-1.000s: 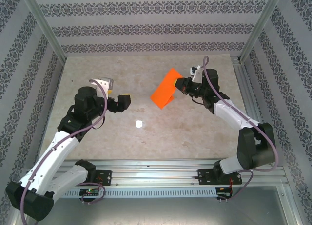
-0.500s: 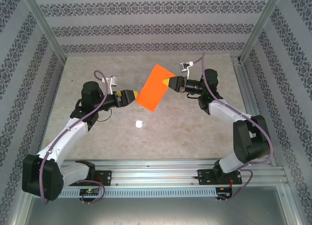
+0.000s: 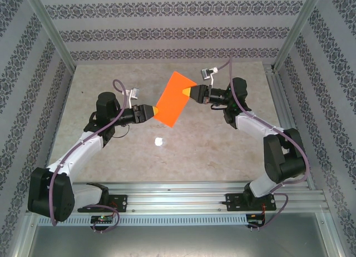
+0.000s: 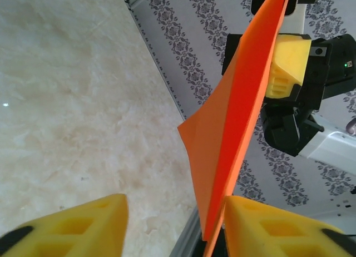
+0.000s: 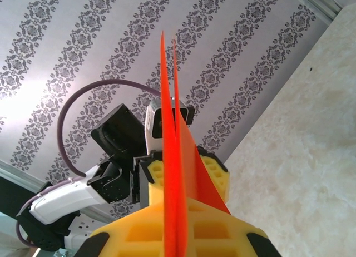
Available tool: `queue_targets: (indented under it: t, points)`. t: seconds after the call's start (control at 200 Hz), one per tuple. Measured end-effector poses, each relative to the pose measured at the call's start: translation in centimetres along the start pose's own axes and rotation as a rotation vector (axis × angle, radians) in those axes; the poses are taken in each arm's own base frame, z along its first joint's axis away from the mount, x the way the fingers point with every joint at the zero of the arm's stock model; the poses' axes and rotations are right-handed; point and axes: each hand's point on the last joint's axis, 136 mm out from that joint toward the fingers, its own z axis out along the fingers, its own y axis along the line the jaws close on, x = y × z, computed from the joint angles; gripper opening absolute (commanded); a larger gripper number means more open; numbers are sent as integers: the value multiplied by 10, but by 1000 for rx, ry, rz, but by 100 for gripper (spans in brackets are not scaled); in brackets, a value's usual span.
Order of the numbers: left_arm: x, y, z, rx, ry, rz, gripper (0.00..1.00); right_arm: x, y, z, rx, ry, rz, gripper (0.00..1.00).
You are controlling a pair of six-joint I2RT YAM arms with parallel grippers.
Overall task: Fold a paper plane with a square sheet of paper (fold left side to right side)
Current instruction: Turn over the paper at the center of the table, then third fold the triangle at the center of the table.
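Thin bright orange sheet of paper (image 3: 173, 98) up in the air, strung between two arms over the middle of the pale stone-look tabletop (image 3: 105, 79)!

Both arms reach in from the near edge, forearms angling inward, wrists level, grippers pointing straight at each other. The right gripper (image 3: 189, 92) is clamped tight on the sheet's upper right edge, yellow fingers (image 5: 222, 229) pressed against both faces. Edge-on from that wrist, the paper shows two layers. The left gripper (image 3: 152, 110) sits at the lower left edge, jaws half open and closing and gripping nothing, the paper lying right against the inside of one yellow finger (image 4: 278, 229). Below the sheet, a small white spot (image 3: 158, 141) lies on the tabletop, toward the near edge.
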Motion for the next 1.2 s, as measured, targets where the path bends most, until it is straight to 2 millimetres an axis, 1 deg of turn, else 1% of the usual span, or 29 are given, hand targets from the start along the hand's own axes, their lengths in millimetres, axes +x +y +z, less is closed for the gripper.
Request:
queue_targets:
  t: [0.06, 0.13, 0.18, 0.215, 0.24, 0.28, 0.32, 0.385, 0.39, 0.41, 0.47, 0.5, 0.56, 0.605, 0.674, 0.769, 0.819, 0.854, 0.894, 0.939, 1.004, 1.099, 1.154, 1.199]
  points:
    - [2, 0, 1, 6, 10, 9, 22, 0, -2, 0, 5, 3, 5, 0]
    - [4, 1, 1, 7, 20, 12, 11, 2, -6, 2, 18, 12, 12, 0]
    - [6, 3, 2, 2, 28, 11, 5, 5, -11, 3, 34, 20, 20, 0]
    - [7, 5, 2, -3, 33, 10, 3, 7, -14, 5, 47, 26, 25, 0]
    - [8, 7, 3, -6, 37, 4, 2, 8, -18, 5, 59, 30, 28, 7]
    - [10, 9, 5, -12, 43, 6, 1, 8, -24, 5, 82, 31, 35, 14]
    - [11, 13, 6, -21, 47, -2, 0, 9, -32, 5, 113, 32, 39, 30]
    - [15, 19, 10, -40, 53, -15, 0, 10, -48, 3, 185, 26, 54, 43]
    - [15, 20, 10, -42, 54, -16, 0, 11, -50, 3, 191, 28, 51, 46]
    - [16, 22, 11, -49, 55, -21, 0, 11, -54, 2, 211, 24, 60, 52]
    - [22, 31, 14, -71, 58, -41, 0, 13, -73, -5, 298, 14, 70, 60]
    - [26, 38, 16, -89, 61, -57, 0, 15, -82, -10, 342, 9, 77, 63]
    - [37, 55, 20, -129, 74, -105, 0, 18, -104, -25, 443, -3, 107, 64]
    - [49, 73, 24, -171, 88, -152, 0, 21, -119, -37, 522, -7, 127, 66]
    - [70, 102, 29, -237, 112, -228, 0, 30, -141, -57, 653, -3, 152, 66]
    - [101, 139, 29, -341, 140, -328, 0, 44, -159, -75, 778, 26, 168, 65]
    - [117, 155, 27, -395, 149, -374, 0, 50, -160, -79, 806, 45, 160, 64]
    - [125, 162, 25, -424, 152, -395, 0, 54, -159, -80, 818, 59, 149, 63]
    - [130, 166, 23, -448, 150, -411, 0, 60, -155, -79, 824, 78, 135, 64]
    - [133, 168, 23, -466, 144, -414, 0, 66, -149, -72, 818, 103, 107, 63]
    - [130, 166, 24, -480, 123, -406, 0, 80, -137, -52, 780, 156, 53, 63]
    - [117, 155, 24, -479, 76, -384, 0, 109, -123, -18, 707, 244, -23, 62]
    - [108, 148, 25, -476, 47, -372, 0, 129, -117, -3, 665, 287, -54, 61]
    - [101, 143, 25, -474, 31, -370, 0, 143, -115, 5, 643, 314, -76, 61]
